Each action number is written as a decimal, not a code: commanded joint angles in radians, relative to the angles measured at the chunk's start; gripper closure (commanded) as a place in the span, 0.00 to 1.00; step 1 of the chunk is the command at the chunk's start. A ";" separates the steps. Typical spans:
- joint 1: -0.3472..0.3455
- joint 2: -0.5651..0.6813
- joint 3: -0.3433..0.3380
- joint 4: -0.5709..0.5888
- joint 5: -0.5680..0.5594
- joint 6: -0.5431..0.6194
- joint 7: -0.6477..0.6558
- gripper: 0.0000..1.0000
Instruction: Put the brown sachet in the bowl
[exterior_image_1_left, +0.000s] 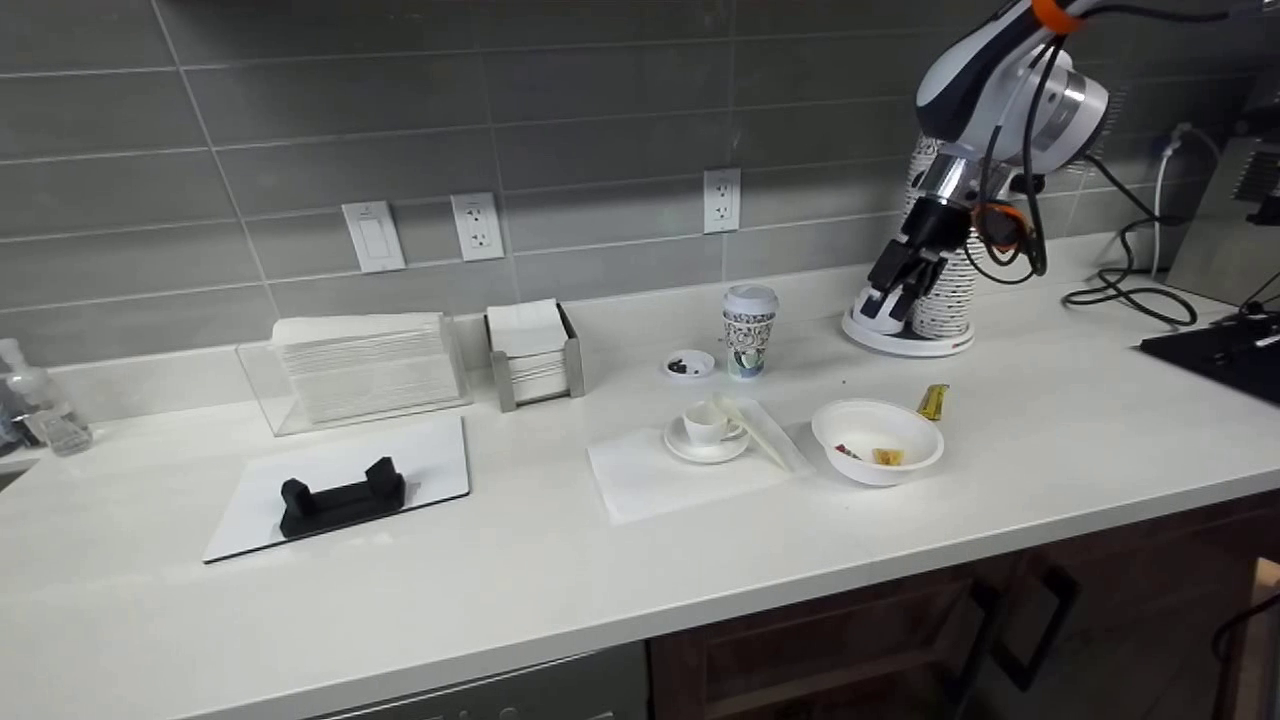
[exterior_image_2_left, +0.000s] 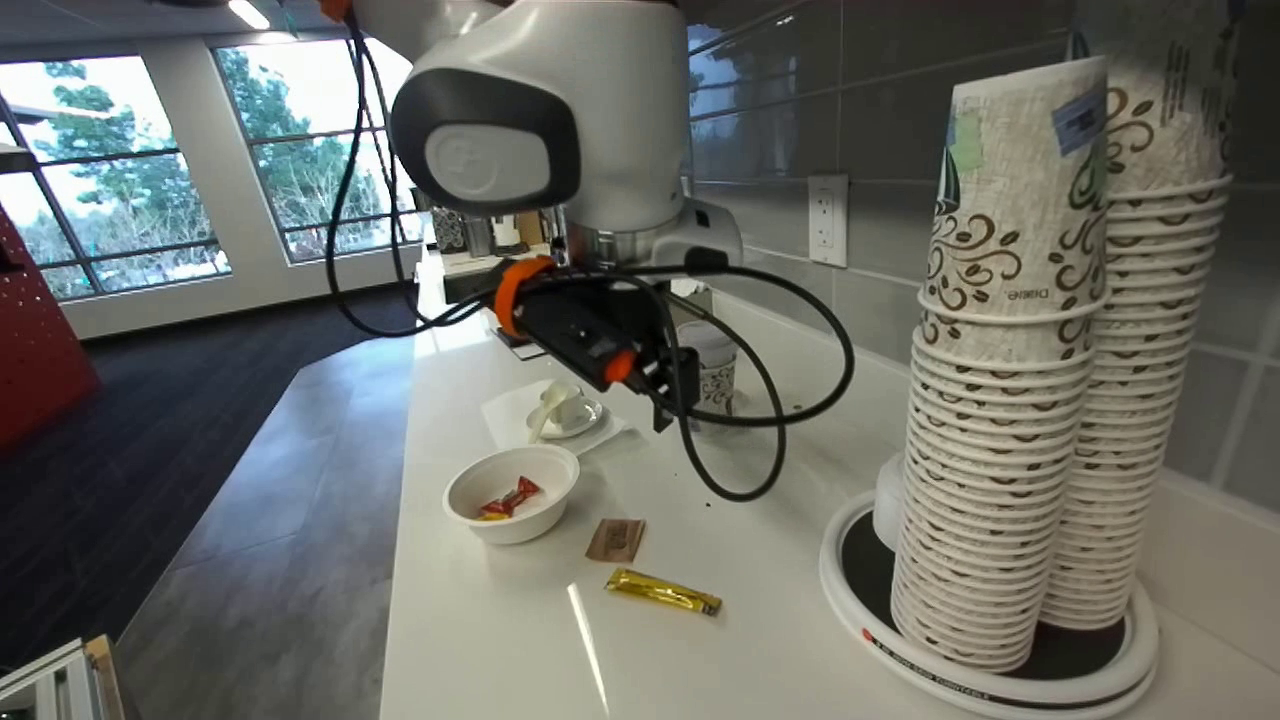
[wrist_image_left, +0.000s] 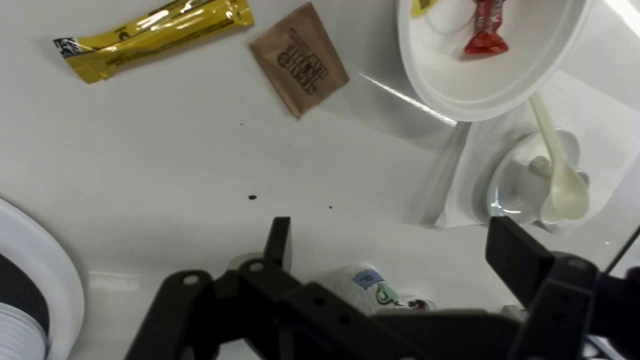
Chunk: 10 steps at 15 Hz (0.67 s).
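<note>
The brown sachet (wrist_image_left: 300, 62) lies flat on the white counter in the wrist view, printed side up. It also shows in an exterior view (exterior_image_2_left: 616, 540), between the bowl and a yellow stick packet. The round white bowl (wrist_image_left: 440, 100) is at the upper right in the wrist view and shows in both exterior views (exterior_image_1_left: 878, 418) (exterior_image_2_left: 468, 480). It holds a red-wrapped piece and a yellow one. My gripper (wrist_image_left: 392, 235) is open, with nothing between its fingers. It hangs above the counter (exterior_image_1_left: 888, 305), on the wall side of the sachet and apart from it.
The yellow stick packet (exterior_image_2_left: 662, 591) lies beside the sachet. Tall cup stacks (exterior_image_2_left: 980, 480) stand on a turntable (exterior_image_2_left: 840, 560). A lidded paper cup (exterior_image_1_left: 749, 335) is near the wall. A saucer with a cup (exterior_image_1_left: 705, 425) and spoon sits on a napkin (exterior_image_1_left: 640, 480).
</note>
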 joint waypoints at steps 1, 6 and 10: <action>-0.070 0.111 0.059 0.053 0.011 0.041 -0.027 0.00; -0.126 0.145 0.104 0.044 -0.042 0.031 0.001 0.00; -0.142 0.158 0.119 0.046 -0.041 0.031 0.000 0.00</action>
